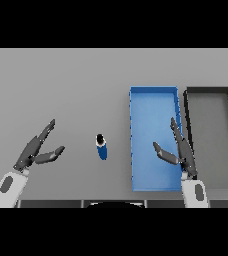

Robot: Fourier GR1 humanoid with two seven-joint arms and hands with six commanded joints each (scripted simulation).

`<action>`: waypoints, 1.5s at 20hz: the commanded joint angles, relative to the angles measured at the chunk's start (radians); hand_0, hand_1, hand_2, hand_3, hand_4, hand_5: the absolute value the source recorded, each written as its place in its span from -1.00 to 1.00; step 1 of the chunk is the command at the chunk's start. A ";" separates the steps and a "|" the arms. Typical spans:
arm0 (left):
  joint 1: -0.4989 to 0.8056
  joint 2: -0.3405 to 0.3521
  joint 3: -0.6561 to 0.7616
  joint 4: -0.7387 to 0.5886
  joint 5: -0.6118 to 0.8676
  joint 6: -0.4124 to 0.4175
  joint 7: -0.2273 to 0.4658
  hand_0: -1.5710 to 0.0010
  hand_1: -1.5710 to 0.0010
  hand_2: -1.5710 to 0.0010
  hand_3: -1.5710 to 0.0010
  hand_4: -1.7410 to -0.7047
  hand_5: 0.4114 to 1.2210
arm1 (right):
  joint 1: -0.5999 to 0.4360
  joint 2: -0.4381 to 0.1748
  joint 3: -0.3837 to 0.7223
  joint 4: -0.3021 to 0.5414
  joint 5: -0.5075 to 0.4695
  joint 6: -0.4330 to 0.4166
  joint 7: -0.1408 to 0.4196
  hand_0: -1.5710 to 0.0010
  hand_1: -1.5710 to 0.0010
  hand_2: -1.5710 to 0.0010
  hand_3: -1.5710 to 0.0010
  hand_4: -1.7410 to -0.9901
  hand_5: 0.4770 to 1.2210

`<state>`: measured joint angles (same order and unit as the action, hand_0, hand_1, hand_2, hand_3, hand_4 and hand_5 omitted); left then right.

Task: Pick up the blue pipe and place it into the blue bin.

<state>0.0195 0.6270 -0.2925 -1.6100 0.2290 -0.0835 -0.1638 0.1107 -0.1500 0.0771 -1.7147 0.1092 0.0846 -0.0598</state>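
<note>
The blue pipe (101, 147) lies on the grey bench (61, 85) just below the frame's centre, free of any grip, its long axis running nearly up-down in the picture with a dark end toward the top. It sits between the two hands — the left robot hand (36, 149) to its left, the right robot hand (178, 150) to its right, hovering over the blue bin (153, 95). Both have fingers spread and hold nothing. The left gap looks smaller, so the left hand is nearer. A dark bin (211, 91) stands just right of the blue one. No labels or writing are readable.
</note>
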 commanded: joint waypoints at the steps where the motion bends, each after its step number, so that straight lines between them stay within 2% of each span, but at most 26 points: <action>1: -0.003 0.005 -0.015 -0.010 0.001 -0.019 0.019 1.00 1.00 1.00 1.00 0.38 -0.60 | 0.005 0.003 0.001 0.007 0.000 0.002 -0.010 1.00 1.00 1.00 1.00 0.39 -0.70; 4: -0.009 0.027 -0.057 -0.048 -0.006 -0.064 0.073 1.00 1.00 1.00 1.00 0.35 -0.70 | 0.007 -0.002 0.010 0.001 0.003 0.014 -0.052 1.00 1.00 1.00 1.00 0.37 -0.66; 6: -0.029 0.015 -0.094 -0.070 0.000 -0.089 0.134 1.00 1.00 1.00 1.00 0.31 -0.79 | 0.002 0.002 0.005 0.012 0.005 0.007 -0.038 1.00 1.00 1.00 1.00 0.35 -0.66; 9: -0.025 -0.019 -0.156 -0.080 -0.038 -0.111 0.134 1.00 1.00 1.00 1.00 0.25 -0.85 | 0.002 -0.011 -0.004 0.006 0.000 0.010 -0.042 1.00 1.00 1.00 1.00 0.31 -0.64; 10: -0.029 -0.024 -0.167 -0.080 -0.047 -0.120 0.126 1.00 1.00 1.00 1.00 0.25 -0.87 | 0.012 -0.012 -0.006 -0.003 -0.009 0.016 -0.062 1.00 1.00 1.00 1.00 0.29 -0.63; 12: -0.053 -0.066 -0.203 -0.069 -0.076 -0.113 0.155 1.00 1.00 1.00 1.00 0.24 -0.91 | 0.013 -0.002 0.000 0.000 -0.012 0.019 -0.053 1.00 1.00 1.00 1.00 0.28 -0.62; 16: -0.095 -0.140 -0.242 -0.029 -0.094 -0.121 0.156 1.00 1.00 1.00 1.00 0.21 -0.92 | 0.005 0.008 0.002 0.007 -0.007 0.012 -0.026 1.00 1.00 1.00 1.00 0.25 -0.62; 19: -0.139 -0.208 -0.266 0.030 -0.123 -0.105 0.188 1.00 1.00 1.00 1.00 0.21 -0.91 | 0.040 0.004 -0.003 -0.005 -0.010 0.014 -0.053 1.00 1.00 1.00 1.00 0.24 -0.63; 22: -0.172 -0.266 -0.274 0.114 -0.116 -0.125 0.178 1.00 1.00 1.00 1.00 0.20 -0.91 | 0.044 0.006 -0.006 -0.004 -0.018 0.017 -0.057 1.00 1.00 1.00 1.00 0.25 -0.65; 24: -0.191 -0.297 -0.290 0.148 -0.158 -0.104 0.156 1.00 1.00 1.00 1.00 0.25 -0.93 | 0.018 -0.002 -0.017 0.002 -0.022 0.015 -0.039 1.00 1.00 1.00 1.00 0.27 -0.67; 26: -0.218 -0.329 -0.296 0.204 -0.187 -0.094 0.118 1.00 1.00 1.00 1.00 0.29 -0.92 | 0.016 -0.003 -0.017 0.014 -0.022 0.019 -0.053 1.00 1.00 1.00 1.00 0.26 -0.67; 27: -0.228 -0.342 -0.288 0.213 -0.167 -0.104 0.099 1.00 1.00 1.00 1.00 0.27 -0.88 | 0.032 -0.004 -0.013 -0.005 -0.022 0.023 -0.062 1.00 1.00 1.00 1.00 0.27 -0.67; 29: -0.242 -0.380 -0.283 0.235 -0.143 -0.112 0.090 1.00 1.00 0.97 0.98 0.22 -0.76 | 0.018 0.004 -0.016 0.006 -0.022 0.013 -0.039 1.00 1.00 1.00 1.00 0.26 -0.67; 30: -0.246 -0.395 -0.275 0.239 -0.126 -0.111 0.085 1.00 0.96 0.85 0.88 0.16 -0.66 | 0.027 0.005 -0.011 0.007 -0.018 0.016 -0.052 1.00 1.00 1.00 1.00 0.27 -0.67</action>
<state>-0.2266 0.2312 -0.5678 -1.3716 0.1026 -0.1943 -0.0794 0.1376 -0.1450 0.0660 -1.7074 0.0916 0.1013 -0.1126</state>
